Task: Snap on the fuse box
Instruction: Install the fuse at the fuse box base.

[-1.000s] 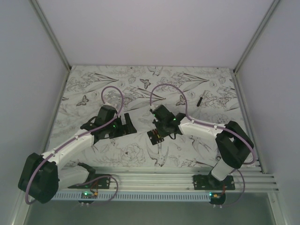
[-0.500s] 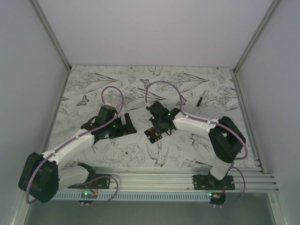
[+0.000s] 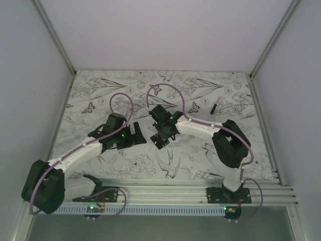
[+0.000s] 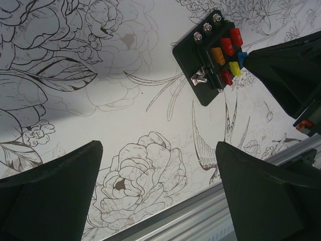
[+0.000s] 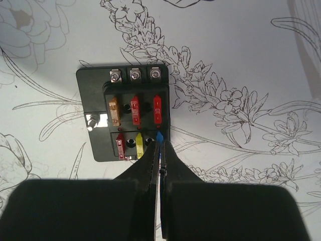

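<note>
The fuse box [image 3: 161,142] is a small black square lying flat on the flowered table, with red, orange and yellow fuses on its face. It also shows in the right wrist view [image 5: 125,118] and the left wrist view [image 4: 210,55]. My right gripper [image 5: 160,144] is shut on a thin blue fuse [image 5: 160,136], whose tip is at the box's near right slot. In the top view the right gripper [image 3: 163,134] is right over the box. My left gripper [image 3: 134,137] is open and empty, left of the box, with only table between its fingers [image 4: 60,175].
A short thin black bar [image 3: 214,107] lies at the back right of the table. The aluminium rail [image 4: 200,216] runs along the near edge, just below the left gripper. White walls close in both sides and the back.
My right gripper has moved left and a little farther from the arm bases, and the fuse box sits slightly further left with it. The left arm has barely moved.
</note>
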Controlling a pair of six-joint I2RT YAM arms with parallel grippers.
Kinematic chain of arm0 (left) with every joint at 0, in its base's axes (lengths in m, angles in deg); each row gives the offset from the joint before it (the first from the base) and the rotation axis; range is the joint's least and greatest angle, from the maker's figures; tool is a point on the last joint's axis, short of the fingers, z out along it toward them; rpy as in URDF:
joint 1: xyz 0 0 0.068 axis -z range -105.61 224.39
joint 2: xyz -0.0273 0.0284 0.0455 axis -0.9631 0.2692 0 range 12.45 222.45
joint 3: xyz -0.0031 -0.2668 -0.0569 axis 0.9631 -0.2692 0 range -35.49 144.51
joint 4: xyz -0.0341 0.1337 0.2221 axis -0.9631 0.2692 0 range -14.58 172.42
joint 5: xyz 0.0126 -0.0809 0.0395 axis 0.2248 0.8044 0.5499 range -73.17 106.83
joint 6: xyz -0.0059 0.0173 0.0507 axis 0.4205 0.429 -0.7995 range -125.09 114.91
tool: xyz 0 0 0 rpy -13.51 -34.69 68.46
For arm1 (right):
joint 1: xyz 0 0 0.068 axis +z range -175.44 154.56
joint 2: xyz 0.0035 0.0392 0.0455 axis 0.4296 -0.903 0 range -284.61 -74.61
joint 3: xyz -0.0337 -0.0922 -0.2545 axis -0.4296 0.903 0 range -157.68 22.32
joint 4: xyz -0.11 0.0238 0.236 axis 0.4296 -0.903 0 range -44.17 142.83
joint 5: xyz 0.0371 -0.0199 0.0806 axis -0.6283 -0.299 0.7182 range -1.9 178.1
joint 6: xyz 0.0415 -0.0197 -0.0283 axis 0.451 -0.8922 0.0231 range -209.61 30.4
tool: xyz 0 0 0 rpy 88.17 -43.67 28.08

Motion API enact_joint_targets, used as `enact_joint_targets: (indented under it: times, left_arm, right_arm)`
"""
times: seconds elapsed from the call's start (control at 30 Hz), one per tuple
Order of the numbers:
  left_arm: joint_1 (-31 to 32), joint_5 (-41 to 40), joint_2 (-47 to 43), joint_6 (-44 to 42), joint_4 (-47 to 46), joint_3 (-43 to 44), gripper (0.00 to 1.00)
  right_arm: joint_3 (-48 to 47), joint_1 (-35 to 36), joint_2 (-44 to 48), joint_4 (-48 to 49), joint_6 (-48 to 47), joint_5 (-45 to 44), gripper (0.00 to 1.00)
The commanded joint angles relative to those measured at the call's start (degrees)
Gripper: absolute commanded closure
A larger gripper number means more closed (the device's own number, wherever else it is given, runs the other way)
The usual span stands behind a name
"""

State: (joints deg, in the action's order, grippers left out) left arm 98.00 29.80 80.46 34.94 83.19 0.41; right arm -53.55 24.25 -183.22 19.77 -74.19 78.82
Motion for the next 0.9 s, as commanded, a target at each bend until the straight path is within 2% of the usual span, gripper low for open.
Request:
enact_joint_targets:
  times: [0.0,0.33,0.73,0.87]
  left_arm:
    - [-0.4,0.4,0.9,0.6,0.9,-0.5,0.01]
    - [-0.4,1.0,0.8,2.0,-0.7,-0.8,0.01]
    - [-0.4,1.2,-0.3,2.3,-0.8,-1.6,0.01]
    - [-0.4,1.4,-0.5,2.3,-0.8,-1.6,0.01]
  right_arm:
    - [3.6,2.3,-5.0,-4.8,-0.8,-2.3,1.0]
    - [7.0,2.7,0.4,-7.4,-1.1,-1.3,1.0]
    - [7.9,1.3,-6.9,-2.6,-1.2,2.6,1.0]
    - [9.8,0.8,-6.6,-2.6,-1.0,2.5,1.0]
